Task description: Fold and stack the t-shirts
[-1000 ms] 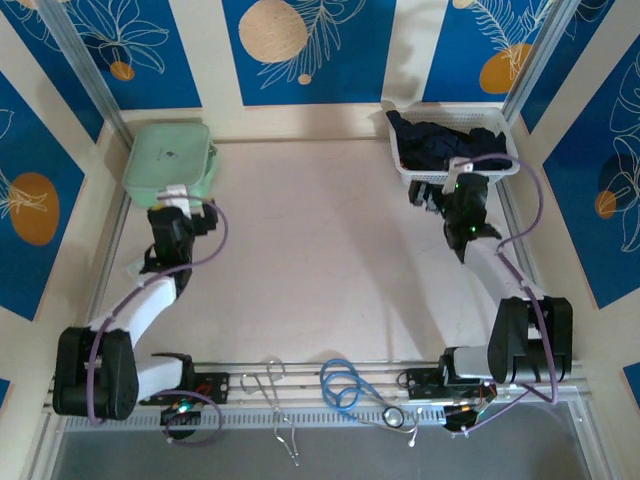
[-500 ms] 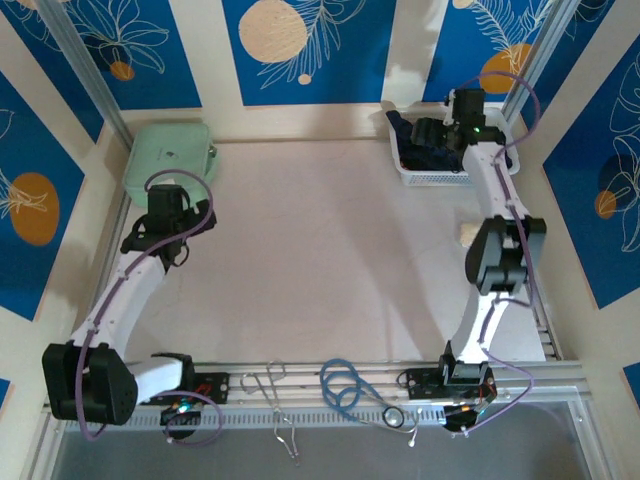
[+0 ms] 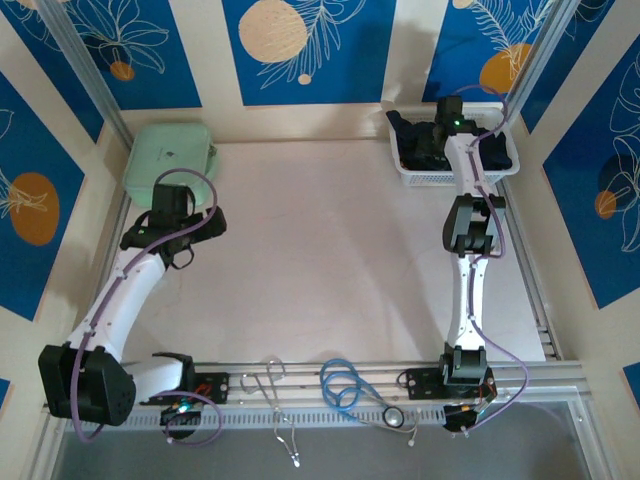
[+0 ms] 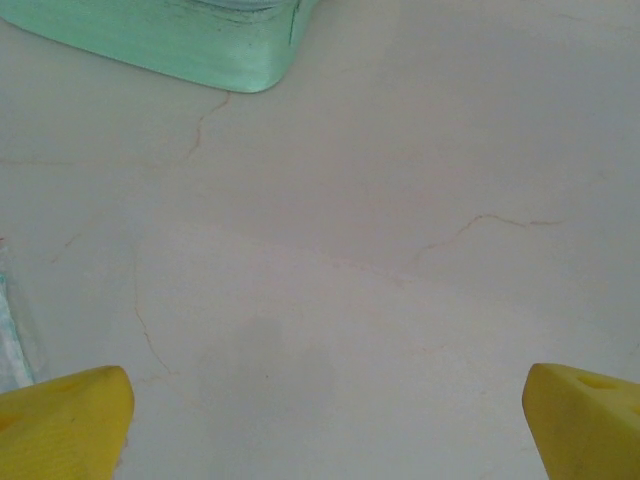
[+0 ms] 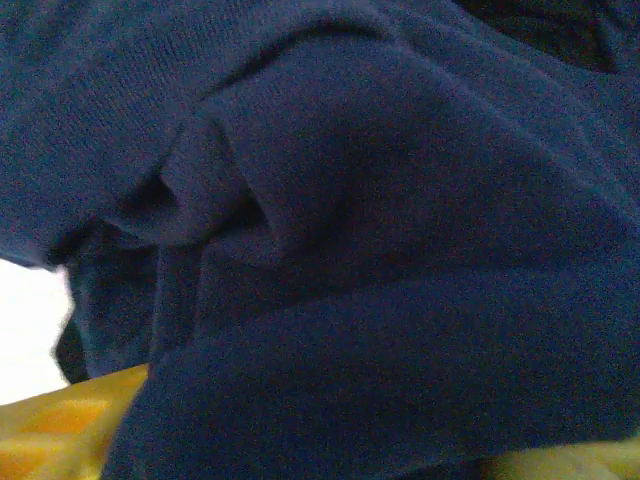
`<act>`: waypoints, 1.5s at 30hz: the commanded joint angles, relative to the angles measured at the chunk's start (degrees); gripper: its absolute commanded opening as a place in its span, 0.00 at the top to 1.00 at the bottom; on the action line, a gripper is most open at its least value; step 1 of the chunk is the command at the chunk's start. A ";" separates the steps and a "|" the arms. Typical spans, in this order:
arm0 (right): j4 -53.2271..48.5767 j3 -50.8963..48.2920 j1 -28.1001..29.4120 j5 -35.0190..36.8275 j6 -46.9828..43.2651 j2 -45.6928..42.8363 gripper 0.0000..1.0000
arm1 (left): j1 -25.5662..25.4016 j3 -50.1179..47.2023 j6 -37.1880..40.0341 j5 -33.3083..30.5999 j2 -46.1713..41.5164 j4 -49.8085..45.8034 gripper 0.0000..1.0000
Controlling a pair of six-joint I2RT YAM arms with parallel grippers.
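Observation:
The dark navy t-shirts (image 3: 497, 152) lie crumpled in the white lattice basket (image 3: 432, 179) at the back right. My right gripper (image 3: 428, 140) reaches down into that pile. In the right wrist view navy t-shirt fabric (image 5: 400, 220) bulges between and over its yellow fingers (image 5: 60, 430). The jaws stand wide around the bunch, and the cloth hides whether they pinch it. My left gripper (image 3: 200, 242) hovers open over bare table at the left, yellow fingertips (image 4: 70, 420) far apart with nothing between them.
A mint-green zip case (image 3: 170, 155) lies at the back left, its corner (image 4: 200, 50) just ahead of the left gripper. Cables and scissors-like tools (image 3: 345, 390) lie along the front rail. The pale tabletop (image 3: 320, 250) stretches between the arms.
The right arm stretched from in front of the basket up and into it, ending buried in the navy fabric. The left arm swung slightly forward and to the right, still open.

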 commanded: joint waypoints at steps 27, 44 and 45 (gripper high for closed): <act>9.18 -12.82 9.05 -14.18 -5.24 -38.58 1.00 | -3.94 8.42 3.11 -0.02 -5.65 -8.27 0.00; 18.63 -54.52 36.64 -15.67 7.31 -51.95 1.00 | -4.28 11.13 4.17 4.82 -6.94 -11.10 0.01; 18.56 -56.47 38.12 -14.73 8.50 -51.35 1.00 | -4.33 11.06 4.25 5.39 -6.78 -11.28 0.01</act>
